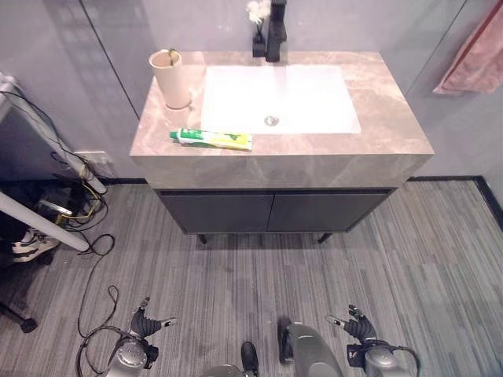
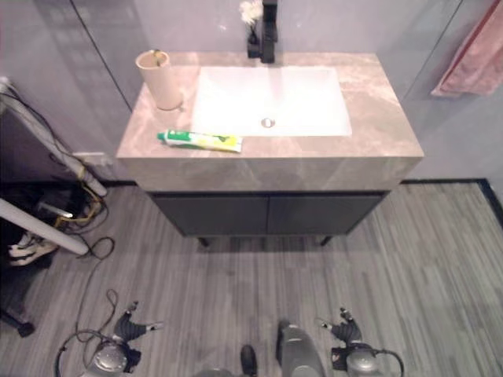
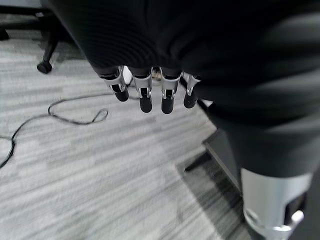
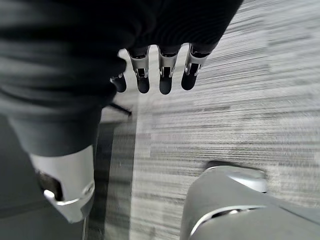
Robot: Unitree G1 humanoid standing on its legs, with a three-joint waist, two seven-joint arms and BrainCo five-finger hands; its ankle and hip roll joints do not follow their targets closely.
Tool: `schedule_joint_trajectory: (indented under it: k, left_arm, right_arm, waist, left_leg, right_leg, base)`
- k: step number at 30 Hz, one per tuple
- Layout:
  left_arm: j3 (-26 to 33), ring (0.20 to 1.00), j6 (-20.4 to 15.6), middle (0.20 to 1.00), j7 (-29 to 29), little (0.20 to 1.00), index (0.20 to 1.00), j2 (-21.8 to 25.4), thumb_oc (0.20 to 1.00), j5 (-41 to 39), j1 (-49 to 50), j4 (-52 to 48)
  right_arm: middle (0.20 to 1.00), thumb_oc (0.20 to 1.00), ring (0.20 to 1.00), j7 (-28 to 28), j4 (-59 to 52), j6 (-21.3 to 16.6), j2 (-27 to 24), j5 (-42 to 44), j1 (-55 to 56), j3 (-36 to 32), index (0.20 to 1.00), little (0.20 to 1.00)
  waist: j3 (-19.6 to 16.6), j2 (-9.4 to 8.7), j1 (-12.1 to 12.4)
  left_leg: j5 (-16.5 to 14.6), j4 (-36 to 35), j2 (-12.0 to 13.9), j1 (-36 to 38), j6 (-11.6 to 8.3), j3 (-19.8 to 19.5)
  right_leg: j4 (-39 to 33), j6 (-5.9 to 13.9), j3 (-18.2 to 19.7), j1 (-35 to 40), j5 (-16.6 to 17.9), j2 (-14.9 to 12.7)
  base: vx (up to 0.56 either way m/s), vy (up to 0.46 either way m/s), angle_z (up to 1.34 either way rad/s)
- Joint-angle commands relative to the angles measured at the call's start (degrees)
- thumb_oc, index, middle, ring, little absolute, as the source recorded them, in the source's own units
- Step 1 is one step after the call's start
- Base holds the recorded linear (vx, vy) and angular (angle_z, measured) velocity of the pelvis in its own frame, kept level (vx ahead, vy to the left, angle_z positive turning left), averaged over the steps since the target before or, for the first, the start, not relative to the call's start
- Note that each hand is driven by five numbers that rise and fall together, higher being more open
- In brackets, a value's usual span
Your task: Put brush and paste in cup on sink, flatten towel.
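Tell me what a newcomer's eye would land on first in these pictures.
The white basin set in the marbled countertop stands out, with a black faucet at its back edge. On the counter in front of the basin lies a green and white toothpaste tube, and a beige cup stands midway along the left side with something green in it. A pink towel hangs on the wall at the right, while the left hand and right hand hang low over the floor, fingers relaxed.

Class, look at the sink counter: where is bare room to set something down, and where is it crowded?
Free: the counter right of the basin, and the front strip right of the toothpaste. Crowded: the left side, with the cup and toothpaste, and by the faucet.
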Motion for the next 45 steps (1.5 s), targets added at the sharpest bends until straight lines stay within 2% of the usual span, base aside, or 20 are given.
schedule_joint_trajectory:
  k: [1, 3, 10, 12, 13, 14, 15, 17, 18, 20, 21, 22, 24, 27, 28, 29, 37, 42, 43, 45]
  left_arm:
    - [-0.2, 1.0, -1.4, 1.0, 0.5, 1.0, 1.0, 1.3, 1.0, 2.4, -1.0, -0.7]
    - [-1.5, 1.0, -1.2, 1.0, -0.4, 1.0, 1.0, 0.5, 1.0, 4.5, 0.0, 1.1]
    - [-2.3, 1.0, -0.5, 1.0, -1.2, 1.0, 1.0, -1.3, 1.0, 5.4, 0.8, 5.2]
    - [-2.9, 1.0, -0.3, 1.0, -2.5, 1.0, 1.0, -1.7, 1.0, 5.8, 0.8, 6.6]
    - [-2.9, 1.0, -0.3, 1.0, -2.5, 1.0, 1.0, -1.7, 1.0, 5.8, 0.8, 6.7]
    - [-2.8, 1.0, -0.4, 1.0, -2.3, 1.0, 1.0, -1.9, 1.0, 5.0, 0.3, 6.6]
    - [-2.8, 1.0, -0.4, 1.0, -2.3, 1.0, 1.0, -1.9, 1.0, 5.0, 0.3, 6.6]
    - [-2.1, 1.0, -0.6, 1.0, -1.7, 1.0, 1.0, -1.3, 1.0, 3.3, -0.8, 5.6]
    - [-1.9, 1.0, -0.7, 1.0, -1.5, 1.0, 1.0, -1.1, 1.0, 3.0, -1.0, 5.7]
    - [-1.8, 1.0, -0.6, 1.0, -1.4, 1.0, 1.0, -1.1, 1.0, 2.9, -1.1, 5.6]
    - [-1.6, 1.0, -0.4, 1.0, -1.3, 1.0, 1.0, -1.1, 1.0, 3.0, -1.2, 5.2]
    - [-1.6, 1.0, -0.4, 1.0, -1.3, 1.0, 1.0, -1.1, 1.0, 3.0, -1.2, 5.2]
    - [-1.1, 1.0, -0.4, 1.0, -0.5, 1.0, 1.0, -1.4, 1.0, 2.8, -1.0, 5.6]
    - [-1.3, 1.0, -0.2, 1.0, 0.2, 1.0, 1.0, -1.9, 1.0, 2.5, -0.7, 6.2]
    - [-1.2, 1.0, -0.3, 1.0, 0.4, 1.0, 1.0, -2.0, 1.0, 2.0, -0.5, 6.3]
    - [-1.4, 1.0, -0.3, 1.0, 0.4, 1.0, 1.0, -2.0, 1.0, 2.0, -0.6, 6.6]
    - [-2.2, 1.0, -0.5, 1.0, -1.1, 1.0, 1.0, 0.7, 1.0, 3.6, -0.4, 5.1]
    - [-0.3, 1.0, -0.8, 1.0, 0.2, 1.0, 1.0, 0.5, 1.0, 0.6, -0.8, 5.2]
    - [0.3, 1.0, -0.9, 1.0, 0.6, 1.0, 1.0, 0.2, 1.0, -0.2, -0.6, 5.7]
    - [1.5, 1.0, -1.0, 1.0, 1.1, 1.0, 1.0, 0.2, 1.0, -1.7, -0.2, 6.1]
  right_arm:
    - [1.0, 1.0, 1.0, -1.3, -1.4, -2.5, -2.1, 1.2, 0.0, -1.5, 1.0, 1.0]
    - [1.0, 1.0, 1.0, -0.9, -0.6, -2.2, -2.5, 0.1, 1.1, -1.2, 1.0, 1.0]
    - [1.0, 1.0, 1.0, -0.5, -0.1, -1.6, -4.4, -2.3, 2.0, -0.7, 1.0, 1.0]
    - [1.0, 1.0, 1.0, -0.1, 0.7, -1.4, -6.2, -2.9, 1.4, -1.4, 1.0, 1.0]
    - [1.0, 1.0, 1.0, -0.1, 0.7, -1.4, -6.2, -2.9, 1.4, -1.4, 1.0, 1.0]
    - [1.0, 1.0, 1.0, 0.0, 1.4, -1.5, -7.4, -3.4, 0.7, -1.4, 1.0, 1.0]
    - [1.0, 1.0, 1.0, 0.0, 1.4, -1.5, -7.4, -3.4, 0.7, -1.4, 1.0, 1.0]
    - [1.0, 1.0, 1.0, 0.0, 1.3, -1.5, -9.3, -4.9, 0.5, -1.1, 1.0, 1.0]
    - [1.0, 1.0, 1.0, -0.1, 2.0, -1.3, -9.5, -5.2, 0.4, -1.0, 1.0, 1.0]
    - [1.0, 1.0, 1.0, 0.0, 2.3, -1.0, -9.7, -5.7, 0.4, -0.8, 1.0, 1.0]
    - [1.0, 1.0, 1.0, 0.0, 3.0, -0.5, -10.1, -7.0, 0.7, -0.7, 1.0, 1.0]
    - [1.0, 1.0, 1.0, 0.0, 3.0, -0.5, -10.1, -7.0, 0.7, -0.7, 1.0, 1.0]
    - [1.0, 1.0, 1.0, -0.4, 2.8, -0.2, -10.4, -7.3, 0.2, -0.7, 1.0, 1.0]
    - [1.0, 1.0, 1.0, -0.3, 3.2, 0.1, -10.7, -8.4, 0.0, 0.0, 1.0, 1.0]
    - [1.0, 1.0, 1.0, 0.1, 2.6, 0.4, -10.9, -9.2, -0.3, 0.5, 1.0, 1.0]
    - [1.0, 1.0, 1.0, 0.3, 2.6, 0.3, -10.7, -9.3, -0.2, 0.4, 1.0, 1.0]
    - [1.0, 1.0, 1.0, 0.9, 1.9, 1.1, -8.4, -9.9, -0.2, 0.2, 1.0, 1.0]
    - [1.0, 1.0, 1.0, 1.1, 1.1, 1.0, -7.2, -9.8, -1.7, 1.2, 1.0, 1.0]
    - [1.0, 1.0, 1.0, 1.1, 1.3, 1.0, -6.7, -9.6, -2.6, 1.7, 1.0, 1.0]
    - [1.0, 1.0, 1.0, 1.2, 2.1, 0.8, -5.6, -6.8, -3.5, 1.6, 1.0, 1.0]
  waist:
    - [1.8, 0.55, -1.7]
    - [1.0, 0.53, -2.4]
    - [-1.1, 1.54, -2.4]
    - [-1.5, 2.54, -2.6]
    - [-1.5, 2.57, -2.7]
    - [-0.9, 2.2, -2.3]
    - [-0.9, 2.21, -2.4]
    - [0.9, 0.11, -0.7]
    - [1.0, -0.07, -0.5]
    - [1.1, -0.35, -0.4]
    - [0.9, -0.85, -0.4]
    - [0.9, -0.88, -0.3]
    - [0.8, -0.95, 0.4]
    - [0.3, -0.4, 0.7]
    - [0.6, -0.01, 1.1]
    - [0.2, 0.05, 0.6]
    - [0.5, -0.98, 0.6]
    - [1.4, -1.96, 1.7]
    - [1.3, -2.53, 2.5]
    - [1.2, -2.78, 3.4]
  left_leg:
    - [-0.1, 0.3, 1.5, 1.5, -6.37, -2.5]
    - [-1.7, 0.1, 1.1, 3.8, -6.67, -3.4]
    - [-3.1, 0.3, 1.9, 6.0, -7.38, -4.6]
    - [-1.8, 7.7, 3.4, 4.3, -10.06, -5.5]
    - [-2.0, 8.0, 3.4, 4.1, -10.11, -5.6]
    - [1.2, 17.3, 3.7, 0.2, -13.23, -5.0]
    - [1.2, 17.4, 3.7, 0.1, -13.23, -5.0]
    - [6.0, 31.7, 4.8, -6.6, -16.37, -3.7]
    - [6.1, 33.1, 5.3, -7.6, -16.02, -3.2]
    - [6.3, 33.5, 6.9, -8.6, -15.49, -1.5]
    - [5.8, 29.7, 12.0, -9.1, -14.25, 3.0]
    - [5.9, 29.6, 11.9, -9.1, -14.24, 3.1]
    - [3.1, 19.9, 13.8, -8.5, -13.38, 0.5]
    - [5.8, 11.8, 16.0, -8.6, -14.58, -3.5]
    - [5.1, 12.9, 15.0, -7.9, -14.92, -8.4]
    - [4.2, 11.8, 14.5, -7.7, -14.84, -8.6]
    - [-3.2, 12.3, 8.6, -6.7, -11.02, -4.6]
    - [-4.1, 12.2, 6.2, -7.7, -9.35, -3.8]
    - [-3.9, 11.1, 5.4, -7.8, -8.89, -3.4]
    - [-3.1, 9.9, 5.6, -7.7, -8.55, -3.3]
  right_leg:
    - [-6.5, 3.23, -0.1, 8.2, 8.3, -0.8]
    - [-10.0, 3.49, -0.1, 8.9, 10.8, -1.2]
    - [-10.9, 1.4, -1.0, 11.8, 8.9, 0.1]
    - [-12.2, -0.23, -1.2, 14.4, 6.6, 1.1]
    - [-12.3, -0.27, -1.3, 14.5, 6.6, 1.1]
    - [-13.3, -0.98, -1.7, 16.6, 5.9, 0.9]
    - [-13.3, -0.98, -1.8, 16.6, 5.9, 0.9]
    - [-14.1, -2.41, -2.4, 19.8, 4.8, -0.5]
    - [-14.2, -2.68, -2.7, 20.3, 4.4, -0.6]
    - [-14.6, -2.75, -3.1, 21.3, 4.1, -0.8]
    - [-15.4, -2.38, -4.3, 22.8, 3.5, -1.7]
    - [-15.4, -2.37, -4.3, 22.8, 3.5, -1.7]
    - [-15.8, -0.7, -3.1, 23.2, 3.1, -2.5]
    - [-15.6, 0.46, -1.8, 22.8, 2.7, -3.8]
    - [-14.8, 0.78, 0.4, 22.4, 2.6, -4.1]
    - [-14.7, 1.09, 0.9, 22.1, 3.1, -4.6]
    - [-13.3, 4.18, 5.3, 19.8, 6.4, -9.7]
    - [-13.6, 6.07, 6.0, 17.7, 10.1, -12.3]
    - [-15.3, 6.82, 5.8, 17.1, 13.4, -13.4]
    - [-15.9, 7.16, 5.8, 16.4, 15.2, -13.2]
  base:
    - [0.44, 0.006, 0.05]
    - [0.48, -0.042, 0.14]
    - [0.22, -0.069, 0.21]
    - [0.28, -0.164, 0.06]
    - [0.16, -0.144, 0.28]
    - [0.1, -0.098, 0.32]
    - [0.15, -0.17, 0.23]
    - [0.15, -0.199, 0.35]
    - [0.12, -0.144, 0.26]
    - [0.11, -0.057, 0.0]
    - [0.14, -0.039, 0.21]
    - [0.22, 0.059, 0.46]
    - [0.19, 0.18, 0.33]
    - [0.1, 0.187, -0.38]
    - [0.14, 0.298, -0.42]
    - [0.11, 0.284, -0.71]
    - [0.0, 0.264, -0.25]
    - [-0.1, 0.233, -0.15]
    - [-0.06, 0.12, -0.09]
    - [-0.06, 0.069, -0.14]
